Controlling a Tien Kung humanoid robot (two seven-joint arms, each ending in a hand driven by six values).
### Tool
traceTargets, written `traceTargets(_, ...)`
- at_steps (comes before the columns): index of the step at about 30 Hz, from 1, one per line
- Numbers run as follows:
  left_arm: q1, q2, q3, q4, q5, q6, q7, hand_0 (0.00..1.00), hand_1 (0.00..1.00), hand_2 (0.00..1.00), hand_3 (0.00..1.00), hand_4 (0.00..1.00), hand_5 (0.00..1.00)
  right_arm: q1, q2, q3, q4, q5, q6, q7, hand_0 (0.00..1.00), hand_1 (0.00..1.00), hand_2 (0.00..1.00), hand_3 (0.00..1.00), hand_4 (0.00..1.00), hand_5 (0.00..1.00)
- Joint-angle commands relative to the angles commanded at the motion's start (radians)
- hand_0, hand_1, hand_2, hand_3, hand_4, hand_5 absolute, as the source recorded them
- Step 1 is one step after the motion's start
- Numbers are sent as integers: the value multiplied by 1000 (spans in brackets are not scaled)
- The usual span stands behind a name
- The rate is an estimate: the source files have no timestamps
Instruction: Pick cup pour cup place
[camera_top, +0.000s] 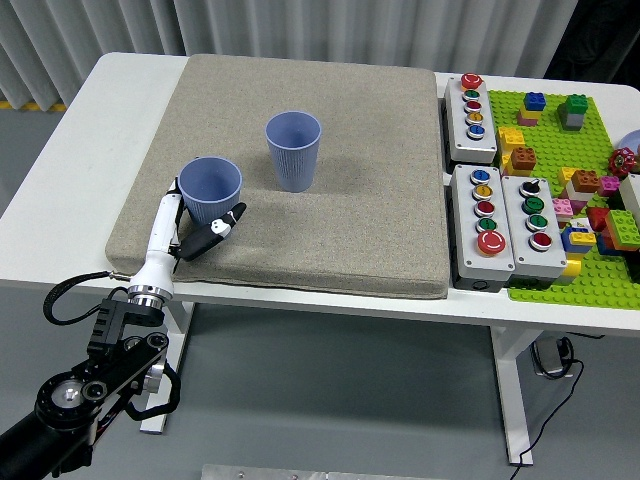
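Looks like the pouring is done, or not started, hard to say. The left robot hand (205, 228) is sitting loosely open beside the near blue cup (210, 190), maybe just touching its base. Both cups, including the far cup (294, 150), are standing upright on the grey mat (350, 200).

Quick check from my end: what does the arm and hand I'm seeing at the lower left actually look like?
The left arm is black, built of round jointed housings, with a black cable looping beside the wrist. A silver ring joins it to the left hand, which has a white back and dark fingers with black tips. The right arm is out of view.
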Motion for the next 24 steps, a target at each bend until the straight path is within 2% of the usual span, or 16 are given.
traceTargets(2,15,3,-11,-11,1,-5,3,827,872,993,992,945,500,0,0,1,0,-1,0,0,697,633,596,594,2,244)
traceTargets(3,18,4,-13,-13,1,-5,3,859,920,998,998,955,520,0,0,1,0,-1,0,0,697,633,596,594,2,244)
traceTargets(16,67,21,-57,-55,21,-10,7,869,930,998,998,968,537,1,1,7,0,-10,1,-2,697,633,596,593,2,242)
traceTargets(24,110,35,-93,-124,43,-4,13,874,937,998,998,984,564,0,0,10,0,-14,2,-1,697,633,596,593,2,246)
